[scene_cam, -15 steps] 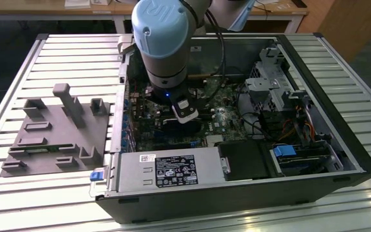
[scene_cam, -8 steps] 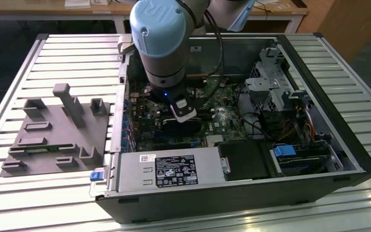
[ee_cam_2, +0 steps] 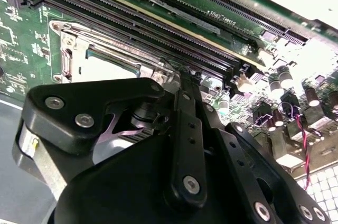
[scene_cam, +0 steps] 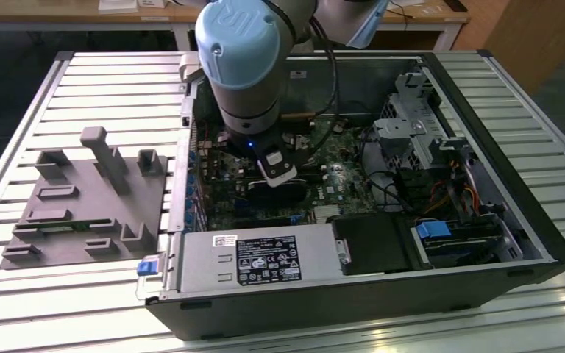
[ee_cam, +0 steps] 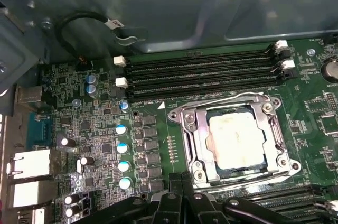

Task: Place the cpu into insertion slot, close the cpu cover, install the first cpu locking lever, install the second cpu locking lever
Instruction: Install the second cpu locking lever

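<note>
Centrally, cpu [ee_cam: 235, 140] sits in the insertion slot [ee_cam: 214, 167], cpu cover [ee_cam: 195, 134] down around it, pale top showing through the window. Lower socket edge cut off by the claw [ee_cam: 185, 203]; fingers look drawn together at the cover's edge. Arm [scene_cam: 245, 66] leans at a tilt over the motherboard [scene_cam: 346, 184] inside the open computer case [scene_cam: 479, 176] on the slatted worktop [scene_cam: 115, 81].

Motherboard [ee_cam: 95, 129]: green, dotted with small silver-topped capacitors.
Cpu [ee_cam: 236, 139]: dull pale silver top with faint yellowish smudges.
Cpu cover [ee_cam: 191, 129]: shiny silvery metal frame.
Memory slots [ee_cam: 200, 73]: black, white end clips.
End effector [ee_cam_2: 174, 145]: matte black, silver screw heads.
Robot arm [scene_cam: 243, 59]: pale blue-grey.
Tabletop [scene_cam: 106, 81]: ribbed light grey slats.
Fixture block [scene_cam: 86, 198]: flat grey.
</note>
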